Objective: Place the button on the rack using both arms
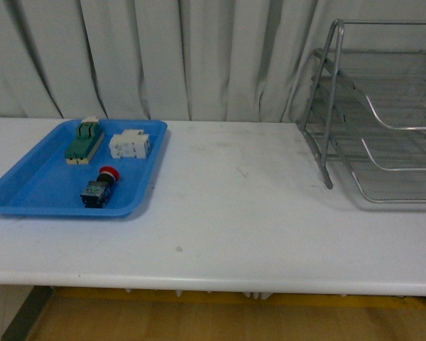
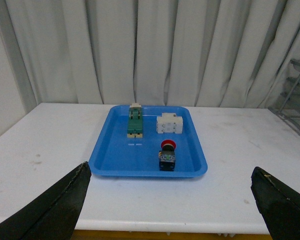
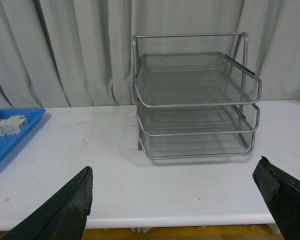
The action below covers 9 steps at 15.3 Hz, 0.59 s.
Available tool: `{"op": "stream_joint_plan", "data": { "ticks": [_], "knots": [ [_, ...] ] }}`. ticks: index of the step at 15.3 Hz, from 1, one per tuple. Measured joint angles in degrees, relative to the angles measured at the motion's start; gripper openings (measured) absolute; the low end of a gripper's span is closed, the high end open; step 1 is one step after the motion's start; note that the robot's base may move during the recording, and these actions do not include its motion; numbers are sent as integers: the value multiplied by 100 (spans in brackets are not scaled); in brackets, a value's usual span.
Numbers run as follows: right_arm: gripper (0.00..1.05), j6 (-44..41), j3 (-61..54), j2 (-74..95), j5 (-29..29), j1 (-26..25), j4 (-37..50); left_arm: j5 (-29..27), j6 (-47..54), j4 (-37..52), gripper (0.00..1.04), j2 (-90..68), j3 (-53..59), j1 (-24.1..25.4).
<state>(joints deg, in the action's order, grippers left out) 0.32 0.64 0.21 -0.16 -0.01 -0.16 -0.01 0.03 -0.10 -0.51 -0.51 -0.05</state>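
The button [image 1: 99, 187], red cap and dark body, lies in the front part of a blue tray [image 1: 28, 192] at the table's left; it also shows in the left wrist view [image 2: 167, 155]. The silver wire rack [image 1: 383, 114] stands at the table's right and faces the right wrist camera [image 3: 195, 100]; all three tiers look empty. My left gripper [image 2: 172, 200] is open and empty, back from the table's front edge, in line with the tray. My right gripper [image 3: 182, 200] is open and empty, in front of the rack. Neither arm shows in the front view.
The blue tray [image 2: 105, 160] also holds a green-and-cream switch part [image 1: 84, 141] and a white block component [image 1: 130, 145] behind the button. The white table [image 1: 234, 213] has a grey curtain [image 1: 163, 57] behind it. The table's front edge is well below both grippers.
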Motion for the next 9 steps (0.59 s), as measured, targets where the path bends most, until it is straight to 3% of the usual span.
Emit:
{"op": "stream_joint_plan", "data": {
  "ticks": [2, 3, 5, 7, 9],
  "knots": [
    [98, 0, 0, 0, 0, 0, 0, 0, 0, 0, 98, 0, 0, 0],
    [98, 420, 52, 549, -1054, -509, 291, -4, -2, -2, 98, 0, 0, 0],
    [98, 1231, 503, 2535, -2061, -1215, 2017, 2, 0, -4, 98, 0, -2, 0],
    [98, 1543, 1303, 4489, -2085, -1598, 3644, 0, 0, -2, 98, 0, -2, 0],
    [98, 1766, 2087, 6035, -1923, -1860, 4470, 0, 0, -4, 98, 0, -2, 0]
  ]
}}
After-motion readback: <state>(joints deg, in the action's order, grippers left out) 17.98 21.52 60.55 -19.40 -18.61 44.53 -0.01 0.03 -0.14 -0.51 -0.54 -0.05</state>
